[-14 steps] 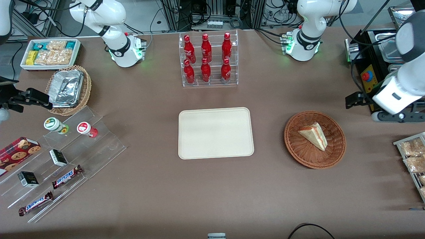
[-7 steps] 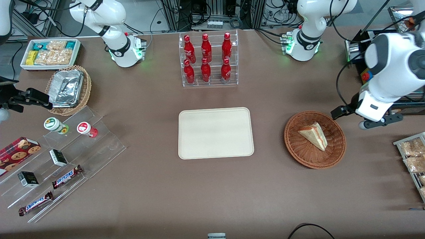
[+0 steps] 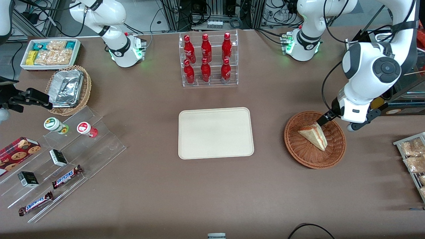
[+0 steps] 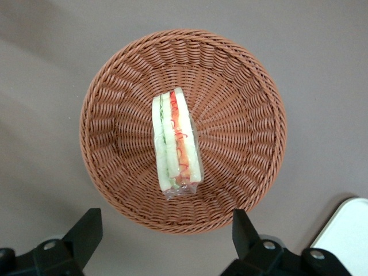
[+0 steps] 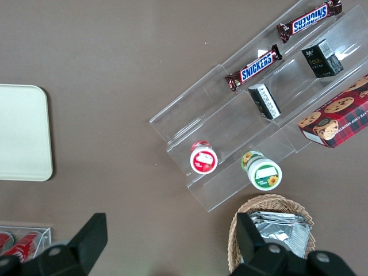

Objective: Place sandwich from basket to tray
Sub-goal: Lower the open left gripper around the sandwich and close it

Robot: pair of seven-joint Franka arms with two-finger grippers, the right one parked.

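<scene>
Sandwich (image 3: 313,135) lies untouched in the basket (image 3: 303,153), right of centre in the front view; the gripper (image 4: 167,233), a second ago out at the right edge, has swung in above the basket, fingers (image 4: 86,233) spread wide and empty; descent and grasp come next, the tray (image 3: 215,132) at centre waiting.

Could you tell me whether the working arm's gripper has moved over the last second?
Yes. The gripper, fingers open, has swung in from the working arm's end of the table and now hangs over the basket holding the sandwich.
</scene>
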